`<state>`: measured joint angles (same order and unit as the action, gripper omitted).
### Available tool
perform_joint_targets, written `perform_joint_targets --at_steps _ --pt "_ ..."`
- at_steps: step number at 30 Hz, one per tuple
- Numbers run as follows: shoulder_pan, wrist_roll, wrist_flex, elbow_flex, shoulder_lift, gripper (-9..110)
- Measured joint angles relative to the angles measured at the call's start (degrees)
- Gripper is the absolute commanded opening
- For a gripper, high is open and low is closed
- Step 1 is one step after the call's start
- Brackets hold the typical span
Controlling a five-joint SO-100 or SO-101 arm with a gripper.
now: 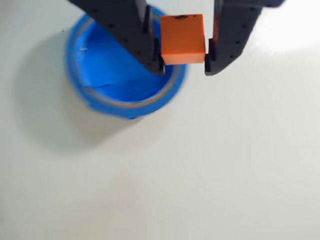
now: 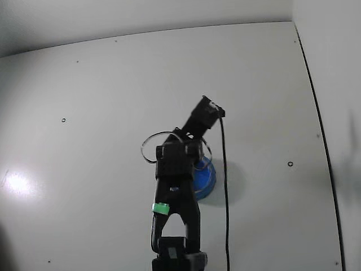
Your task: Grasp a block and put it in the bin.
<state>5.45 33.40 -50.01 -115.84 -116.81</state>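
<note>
The black two-finger tool [image 1: 183, 67] has the small orange-red cube [image 1: 183, 39] pinched between its tips — clenched on the block from both sides, the cube sitting square in the grip with its flat face toward the wrist view. Below it, the round blue bowl-like bin with the thick rim [image 1: 125, 107] sits on the pale, glossy table [image 1: 225, 175], and here's the catch: in the wrist view the cube hangs over the bin's right-hand rim, not over the middle of the opening. Most of the hollow lies off to the left.

So the risk is plain. Let go here and the cube may clip that thick rim and bounce out onto the table, or land outside altogether. The bin looks slightly blurred in the wrist view, so if the release comes while things are on the move, the cube could be flung sideways too. A nudge leftward in that view, toward the centre of the opening, looks like the safer call.

From the fixed view the black arm [image 2: 177, 186] covers most of the bin [image 2: 206, 179] — only a blue sliver shows beside it, and the cube itself can't be made out there. One more worry: the left finger hangs low over the opening, and a clumsy descent could knock the light bin aside.
</note>
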Motion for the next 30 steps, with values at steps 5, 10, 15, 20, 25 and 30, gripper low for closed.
perform_joint_targets --at_steps 5,10,15,20,25,30 --pt "2.29 1.93 0.35 -7.12 -2.72 0" --pt "3.08 2.02 7.47 -12.57 -3.43 0" --pt "3.60 2.02 12.57 -17.31 -3.43 1" --pt "3.60 2.02 14.59 -19.42 -3.43 13" --pt "3.69 2.72 14.85 -19.60 -3.43 25" --pt "3.69 1.93 14.85 -19.69 -4.39 12"
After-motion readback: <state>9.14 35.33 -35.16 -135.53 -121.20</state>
